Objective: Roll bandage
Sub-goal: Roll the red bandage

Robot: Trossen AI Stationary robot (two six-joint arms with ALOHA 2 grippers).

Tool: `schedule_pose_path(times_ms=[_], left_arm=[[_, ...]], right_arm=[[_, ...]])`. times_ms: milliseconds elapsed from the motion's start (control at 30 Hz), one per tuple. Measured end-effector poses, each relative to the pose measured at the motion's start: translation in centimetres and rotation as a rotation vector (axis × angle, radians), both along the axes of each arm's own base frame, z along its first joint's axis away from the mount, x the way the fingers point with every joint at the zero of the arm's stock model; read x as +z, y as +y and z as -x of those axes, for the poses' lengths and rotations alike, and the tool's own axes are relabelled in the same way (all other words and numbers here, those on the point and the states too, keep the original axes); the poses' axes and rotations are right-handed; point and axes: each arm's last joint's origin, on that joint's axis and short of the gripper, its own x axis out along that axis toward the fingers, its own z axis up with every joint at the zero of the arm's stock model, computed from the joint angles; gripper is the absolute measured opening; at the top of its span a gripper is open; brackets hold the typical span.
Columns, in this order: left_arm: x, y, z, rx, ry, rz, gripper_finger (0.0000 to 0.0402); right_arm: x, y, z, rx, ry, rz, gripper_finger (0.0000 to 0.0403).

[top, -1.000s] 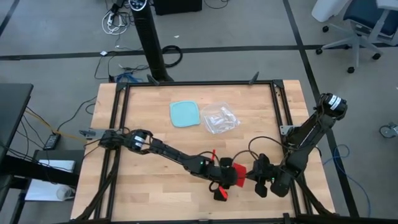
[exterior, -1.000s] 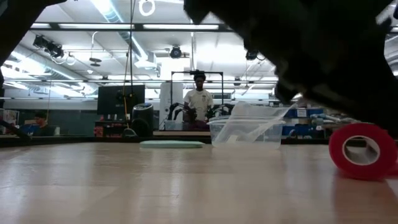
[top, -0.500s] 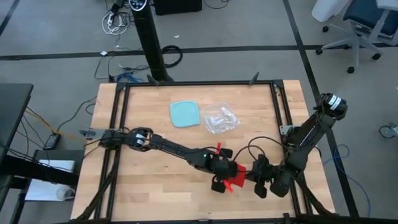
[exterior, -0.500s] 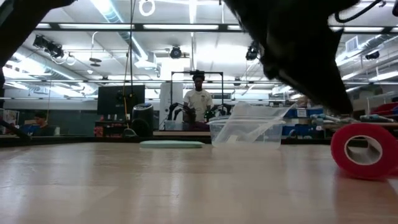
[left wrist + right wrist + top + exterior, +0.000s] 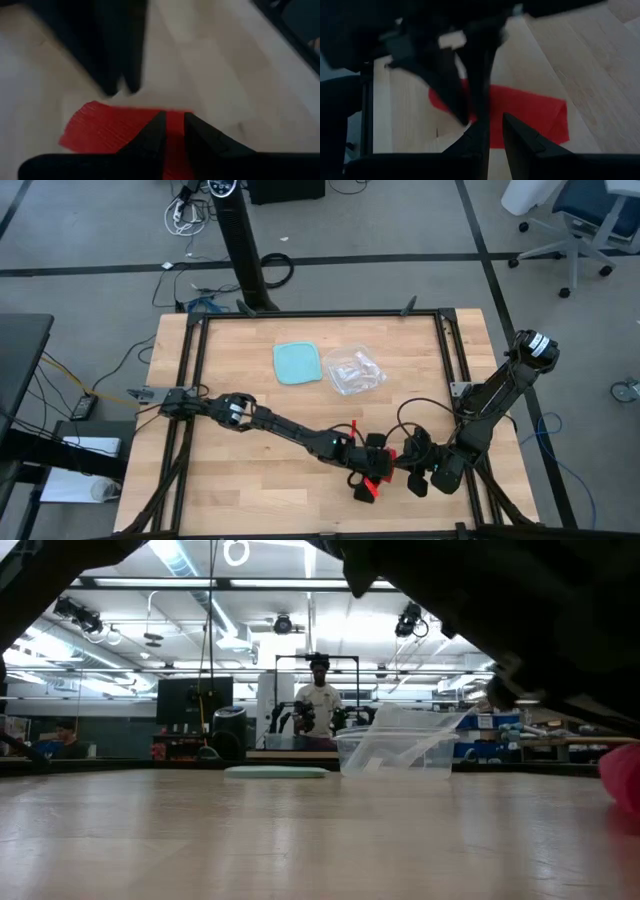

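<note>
both grippers pinch the red strip as the left arm slides toward the lower right

in the high view the left gripper [image 5: 364, 471] now sits further toward the lower right of the frame than it did a second ago, close against the right gripper [image 5: 403, 463], which has barely moved. the bandage [image 5: 377, 470] shows between them as a small patch of red, with a thin red sliver poking up above the left arm and another scrap just below it near the bottom of the frame.

in the low view the change is plainer: the red roll that stood at the right edge a moment ago has slipped almost out of frame, and only a blurred pink-red bulge [image 5: 624, 776] remains at the far right, under the dark mass of an arm.

the left wrist view shows that arm's fingers nearly together, clamped on the flat red fabric [image 5: 120, 132]. the right wrist view shows its own fingers likewise nipped onto the edge of the strip [image 5: 530, 115], with the other arm's dark fingers reaching in from above.

judging from this, the rolling is under way but unfinished: loose flat fabric is still spread between the two grips. the teal pad [image 5: 297, 363] and the clear plastic box lie untouched in the upper middle of the table [image 5: 250, 400].
</note>
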Motion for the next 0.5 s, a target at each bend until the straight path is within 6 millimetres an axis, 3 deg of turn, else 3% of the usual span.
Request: schedule_pose_path(times_ms=[167, 433, 500], left_arm=[[0.6, -0.3, 0.1, -0.007, 0.010, 0.004, 0.0072], [5.7, -0.4, 0.4, -0.036, 0.080, -0.098, 0.0072], [6.0, 0.0, 0.5, -0.032, 0.089, -0.122, 0.0072]], right_arm=[[0.0, 0.0, 0.1, -0.005, 0.004, 0.003, 0.0052], [0.0, -0.1, 0.1, -0.017, -0.008, 0.019, 0.0052], [0.0, -0.1, 0.1, -0.018, -0.008, 0.019, 0.0052]])
